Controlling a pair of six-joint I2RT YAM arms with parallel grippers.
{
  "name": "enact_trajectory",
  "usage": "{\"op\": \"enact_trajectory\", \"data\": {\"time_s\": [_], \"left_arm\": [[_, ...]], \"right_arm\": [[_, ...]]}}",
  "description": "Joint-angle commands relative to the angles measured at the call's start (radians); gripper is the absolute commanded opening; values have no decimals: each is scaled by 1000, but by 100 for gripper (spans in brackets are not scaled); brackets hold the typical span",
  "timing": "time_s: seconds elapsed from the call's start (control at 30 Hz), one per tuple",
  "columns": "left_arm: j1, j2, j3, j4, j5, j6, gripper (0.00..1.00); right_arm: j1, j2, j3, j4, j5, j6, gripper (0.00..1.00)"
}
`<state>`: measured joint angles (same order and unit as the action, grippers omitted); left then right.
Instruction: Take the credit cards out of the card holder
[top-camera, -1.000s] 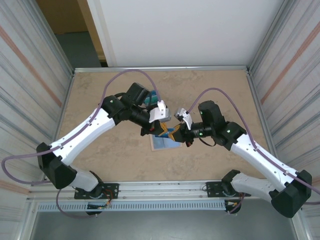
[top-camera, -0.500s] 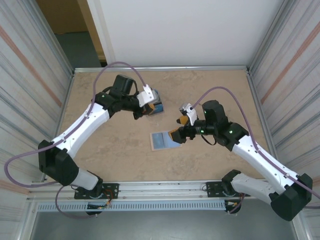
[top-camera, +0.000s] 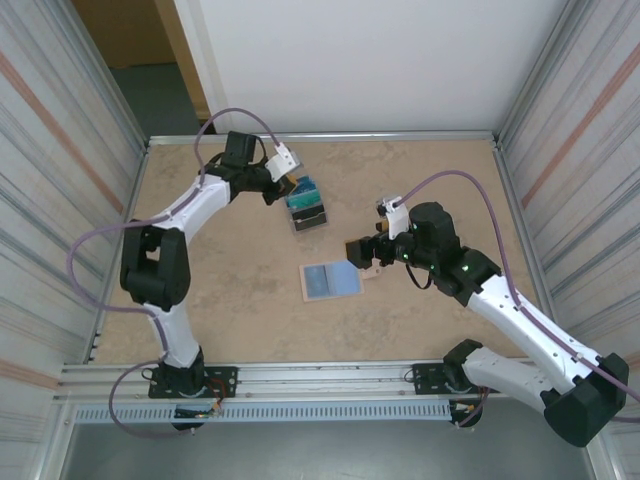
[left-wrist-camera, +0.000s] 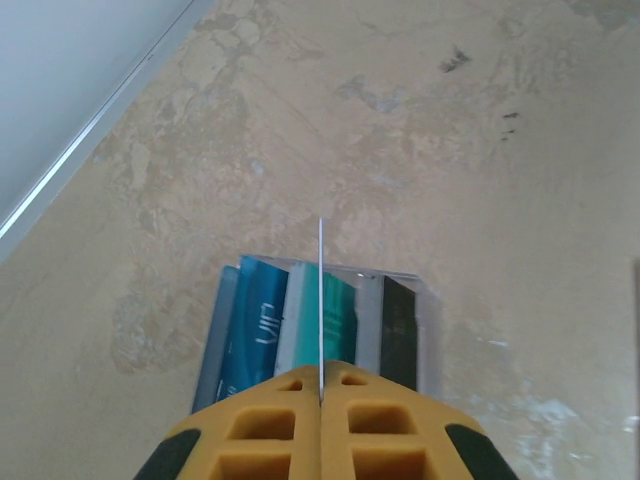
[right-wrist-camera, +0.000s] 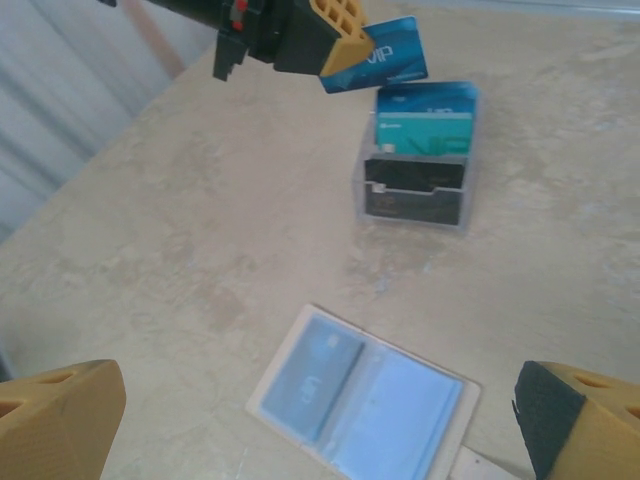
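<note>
Two grippers differ: left gripper (top-camera: 287, 184) pinches blue card (right-wrist-camera: 395, 62) over clear tray (right-wrist-camera: 415, 216) holding teal card (right-wrist-camera: 425, 125), black card (right-wrist-camera: 415, 176); right gripper (top-camera: 362, 252) spread wide above open card holder (top-camera: 331, 281).

We find the card holder (top-camera: 330, 282) lying open near the middle of the table (top-camera: 450, 170), with a small box (top-camera: 308, 212) behind it and slightly left, well apart from it. Credit cards (right-wrist-camera: 420, 130) stand in a row inside the box, and a single card (right-wrist-camera: 385, 62) is pinched in the left gripper (top-camera: 288, 185) above the box's far end. The right gripper (top-camera: 360, 252) hangs over the card holder's far right corner.
</note>
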<state>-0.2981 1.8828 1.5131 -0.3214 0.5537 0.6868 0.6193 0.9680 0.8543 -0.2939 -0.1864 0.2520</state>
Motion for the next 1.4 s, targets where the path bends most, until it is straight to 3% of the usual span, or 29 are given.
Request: {"op": "enact_trajectory", "data": {"time_s": [0.0, 0.5, 0.97, 1.1, 1.37], "left_arm": [[1, 51, 82, -1, 25, 72, 0], [16, 242, 184, -5, -20, 161, 0], [21, 285, 202, -21, -16, 170, 0], [21, 272, 195, -16, -21, 159, 20], [20, 226, 179, 14, -37, 149, 22]], "right_arm": [[4, 1, -17, 30, 104, 67, 99], [27, 17, -6, 47, 162, 98, 99], [41, 58, 0, 29, 178, 102, 99], [45, 67, 4, 30, 177, 98, 99], [58, 91, 14, 29, 177, 92, 99]]}}
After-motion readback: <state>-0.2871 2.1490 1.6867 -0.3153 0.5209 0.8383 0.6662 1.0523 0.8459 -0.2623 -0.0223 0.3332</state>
